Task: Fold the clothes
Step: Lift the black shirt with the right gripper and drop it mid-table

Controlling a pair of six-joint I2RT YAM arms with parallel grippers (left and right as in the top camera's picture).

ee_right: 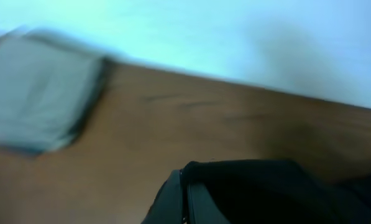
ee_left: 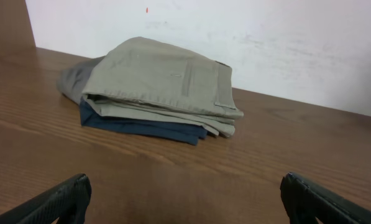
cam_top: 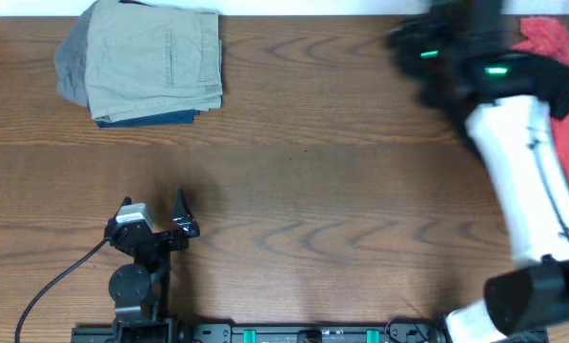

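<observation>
L fingers [cam_top: 153,211] wide open, empty; R fingers [cam_top: 422,48] shut, prob. on black shirt [ee_right: 253,186], thin pinch may slip when pulled.

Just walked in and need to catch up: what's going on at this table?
The right arm reaches to the far right corner, blurred, with the right gripper shut near the red shirt. Its wrist view shows something dark, too blurred to name. The left gripper sits open near the front edge, holding nothing. A folded stack lies far left.
</observation>
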